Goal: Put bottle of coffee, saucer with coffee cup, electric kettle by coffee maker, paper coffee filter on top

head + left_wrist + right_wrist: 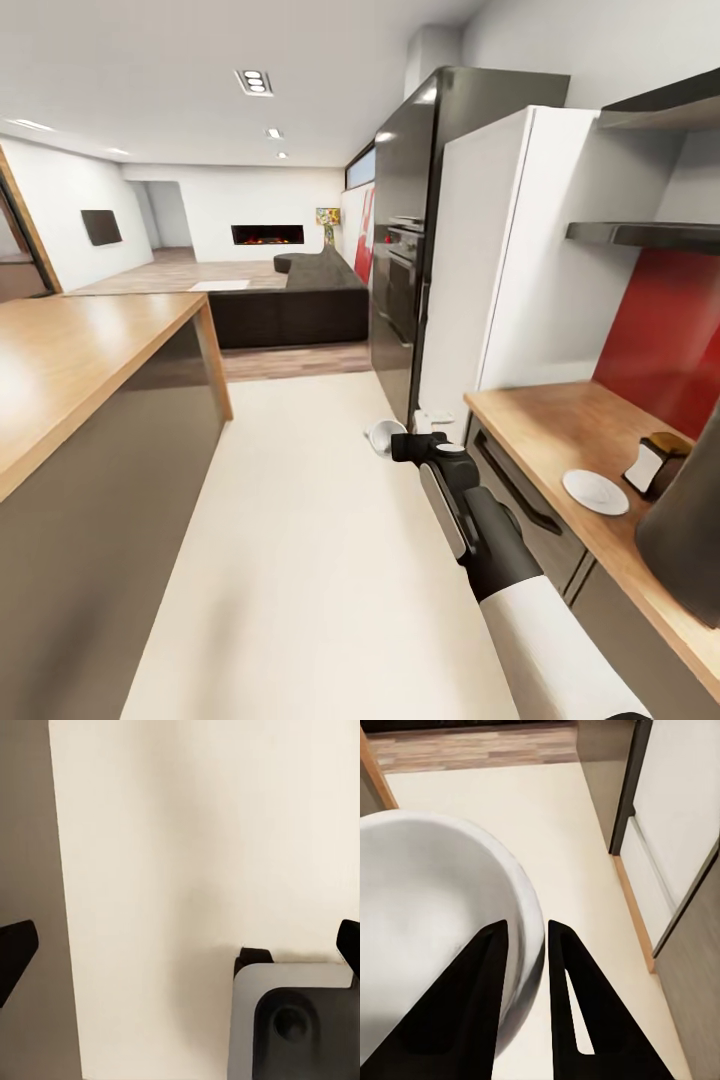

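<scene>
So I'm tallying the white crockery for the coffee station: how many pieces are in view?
2. The coffee cup is pinched by its rim in the right end effector, out over the floor. The saucer lies on the kitchen countertop. The dark cylinder may hide more.

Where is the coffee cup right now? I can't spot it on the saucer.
In the head view the coffee cup is pinched by its rim in the right pincer, held over the floor left of the kitchen countertop, away from the saucer.
</scene>
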Controlling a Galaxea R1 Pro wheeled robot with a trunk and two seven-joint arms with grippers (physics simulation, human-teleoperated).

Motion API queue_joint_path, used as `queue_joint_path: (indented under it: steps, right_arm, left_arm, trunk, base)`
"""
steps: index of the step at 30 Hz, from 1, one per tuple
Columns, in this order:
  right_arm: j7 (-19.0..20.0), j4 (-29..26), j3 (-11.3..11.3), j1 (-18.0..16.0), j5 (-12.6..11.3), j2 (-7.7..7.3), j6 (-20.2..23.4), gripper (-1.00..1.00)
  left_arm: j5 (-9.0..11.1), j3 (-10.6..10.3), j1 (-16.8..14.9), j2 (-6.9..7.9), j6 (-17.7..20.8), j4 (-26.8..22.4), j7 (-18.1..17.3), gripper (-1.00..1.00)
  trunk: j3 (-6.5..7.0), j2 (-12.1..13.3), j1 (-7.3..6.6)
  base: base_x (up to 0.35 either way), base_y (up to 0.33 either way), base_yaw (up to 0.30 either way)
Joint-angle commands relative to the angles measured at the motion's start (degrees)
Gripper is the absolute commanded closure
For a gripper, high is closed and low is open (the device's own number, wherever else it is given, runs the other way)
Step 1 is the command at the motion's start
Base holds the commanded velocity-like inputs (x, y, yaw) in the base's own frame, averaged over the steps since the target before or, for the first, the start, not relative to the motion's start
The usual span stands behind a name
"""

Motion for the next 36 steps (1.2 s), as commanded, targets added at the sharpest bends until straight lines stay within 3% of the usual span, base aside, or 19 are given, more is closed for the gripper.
queue_joint_path:
  steps: [1, 18, 36]
  right_arm:
    - [-0.5, 0.0, 0.1, -0.1, -0.6, -0.01, 0.2, 1.00]
    - [-0.4, 0.1, 0.2, -0.1, -0.6, 0.08, 0.2, 1.00]
    - [-0.4, 0.1, 0.2, -0.1, -0.7, 0.08, 0.2, 1.00]
  left_arm:
    - [-0.6, 0.5, -0.1, -0.02, -0.2, 0.1, -0.3, -1.00]
    - [-0.6, 0.6, -0.1, -0.02, -0.2, 0.2, -0.3, -1.00]
    - [-0.6, 0.6, -0.1, -0.16, -0.6, 0.4, -0.3, -1.00]
  trunk:
    - [-0.13, -0.1, 0.07]
    - [-0.13, -0.1, 0.07]
    - [-0.13, -0.1, 0.07]
  base:
    - [0.337, 0.000, 0.000]
    - [0.337, 0.006, 0.000]
    - [0.305, 0.178, -0.034]
